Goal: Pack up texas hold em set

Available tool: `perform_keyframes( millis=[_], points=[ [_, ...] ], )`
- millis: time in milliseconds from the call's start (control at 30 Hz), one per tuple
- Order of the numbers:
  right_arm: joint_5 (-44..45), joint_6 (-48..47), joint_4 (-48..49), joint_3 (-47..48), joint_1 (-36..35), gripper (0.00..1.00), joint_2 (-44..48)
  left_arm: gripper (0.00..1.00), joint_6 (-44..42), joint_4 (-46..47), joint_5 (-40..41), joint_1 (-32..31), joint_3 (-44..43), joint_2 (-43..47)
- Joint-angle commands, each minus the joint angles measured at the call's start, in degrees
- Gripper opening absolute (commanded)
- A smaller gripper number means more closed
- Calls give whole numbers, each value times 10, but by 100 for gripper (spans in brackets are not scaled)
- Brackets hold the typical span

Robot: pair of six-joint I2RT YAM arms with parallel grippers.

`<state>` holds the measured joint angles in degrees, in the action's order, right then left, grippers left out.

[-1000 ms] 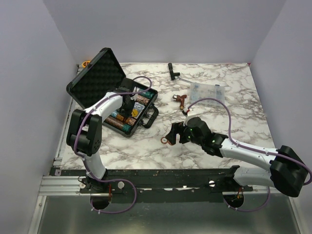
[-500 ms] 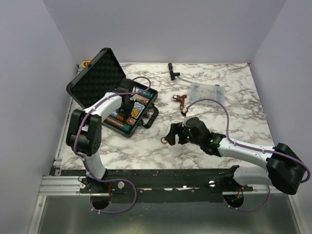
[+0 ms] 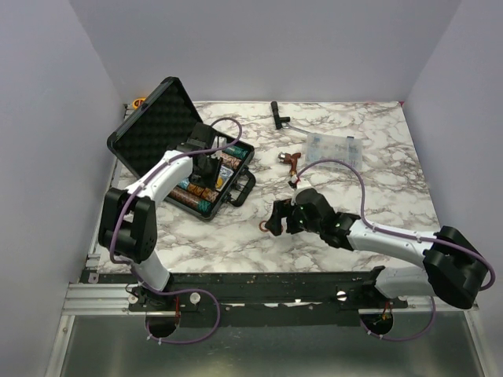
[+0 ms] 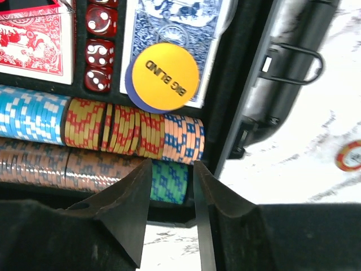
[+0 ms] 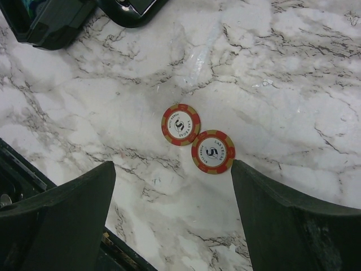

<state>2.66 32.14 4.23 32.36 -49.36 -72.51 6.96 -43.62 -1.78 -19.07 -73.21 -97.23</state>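
Case black. Table white marble, grey veins. Disc yellow, black lettering. Blue deck ornate blue-white; red deck red-white. Dice translucent red, white pips. Chip rows light blue, red-gold, orange-white, teal. Loose chips red-tan rims, white centres.

The left arm is raised from its base and reached toward 1 o'clock, with the left gripper pointed downward and its jaws parted narrowly. The right arm is stretched low toward 10 o'clock, and the right gripper is held with jaws spread wide.
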Motion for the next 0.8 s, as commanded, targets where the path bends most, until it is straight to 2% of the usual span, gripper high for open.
perform_keyframes(
  millis=[0, 267, 433, 533, 633, 767],
  points=[
    [19, 4, -72, 38, 2, 86, -17, 36, 25, -16, -52, -3, 9, 68],
    [36, 22, -209, 113, -4, 89, -85, 42, 61, 2, -97, -3, 58, 175],
    [70, 33, -306, 195, -31, 90, -163, 49, 89, 63, -164, -3, 120, 246],
    [92, 38, -359, 246, -45, 90, -208, 49, 85, 86, -191, -3, 140, 259],
    [86, 41, -372, 266, -45, 90, -231, 50, 71, 84, -183, -3, 141, 260],
    [79, 39, -387, 294, -45, 84, -259, 50, 58, 91, -176, -3, 149, 268]
  ],
)
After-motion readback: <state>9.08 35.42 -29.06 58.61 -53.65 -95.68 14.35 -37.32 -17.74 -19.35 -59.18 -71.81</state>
